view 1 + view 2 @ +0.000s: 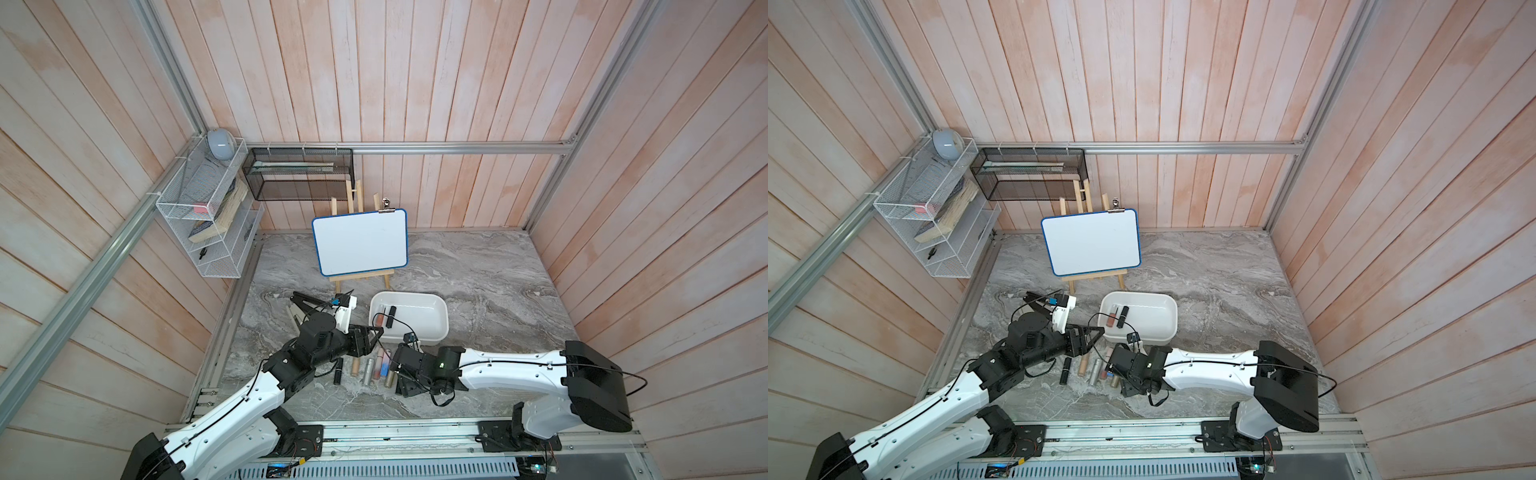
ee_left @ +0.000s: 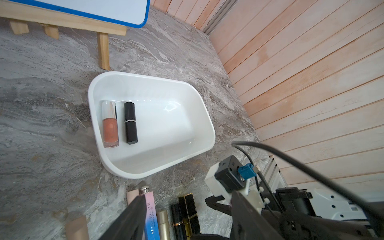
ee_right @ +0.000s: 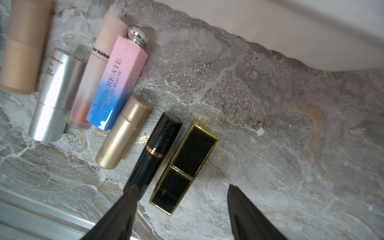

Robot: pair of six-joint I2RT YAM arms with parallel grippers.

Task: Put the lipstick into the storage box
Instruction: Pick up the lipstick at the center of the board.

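Grey marble tabletop (image 1: 478, 270). White storage box (image 2: 166, 124) mid-table, with a black lipstick (image 2: 130, 123) and a peach gloss tube (image 2: 110, 124) inside at its 9 o'clock end. Left gripper (image 2: 188, 195) spread, empty. Right gripper (image 3: 181, 186) spread, straddling the black-and-gold lipstick (image 3: 185, 168) at the box's 7 o'clock, not clamped.

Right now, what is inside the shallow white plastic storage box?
Inside the storage box: a peach-filled clear gloss tube and a black cylindrical lipstick, side by side. The rest is bare; nothing is covered.
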